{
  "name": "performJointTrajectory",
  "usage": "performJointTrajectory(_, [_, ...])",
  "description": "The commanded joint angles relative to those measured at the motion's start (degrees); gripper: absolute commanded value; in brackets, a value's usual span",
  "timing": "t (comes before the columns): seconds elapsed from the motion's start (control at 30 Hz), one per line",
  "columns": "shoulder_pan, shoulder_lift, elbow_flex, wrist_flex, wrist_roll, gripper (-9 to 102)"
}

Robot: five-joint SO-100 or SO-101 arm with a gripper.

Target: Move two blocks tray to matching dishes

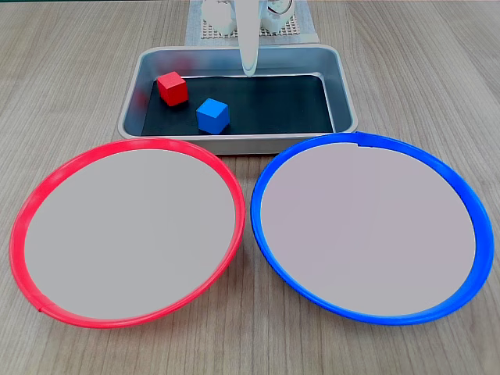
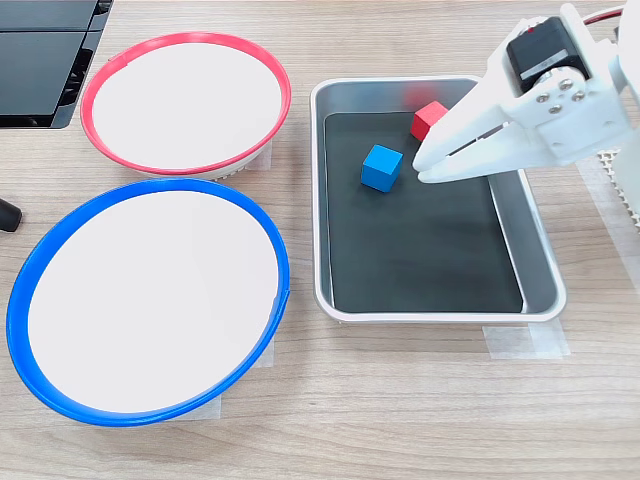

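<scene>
tray (image 1: 344,94): brushed metal, matt black bottom | dishes (image 1: 234,234): glossy plastic rims | table (image 1: 62,78): wood-grain | blocks (image 1: 212,116): matt

You have a pale wood-grain table (image 1: 78,78) underneath, a white perforated mat (image 1: 305,30) at its far edge in a fixed view, clear tape strips (image 2: 525,342) stuck on the wood, and a black panel (image 2: 40,60) at the upper-left corner in a fixed view.
</scene>
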Motion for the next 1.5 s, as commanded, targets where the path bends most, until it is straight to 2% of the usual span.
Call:
performJointTrajectory(0.0, [0.35, 1.41, 0.0, 0.26, 0.09, 0])
performJointTrajectory(1.0, [0.35, 1.41, 0.0, 0.26, 0.09, 0])
performJointTrajectory(1.13, [1.23, 0.0, -2.81, 0.97, -0.62, 11])
performJointTrajectory(1.2, [2.02, -5.1, -7.91, 0.7, -5.89, 15])
performJointTrajectory(1.37, [5.62, -23.99, -24.61, 3.25, -24.52, 7])
performJointTrajectory(1.43, [6.5, -31.2, -30.32, 7.65, -40.17, 0])
performJointTrajectory(1.47, [7.03, -35.42, -32.87, 10.99, -51.86, 0])
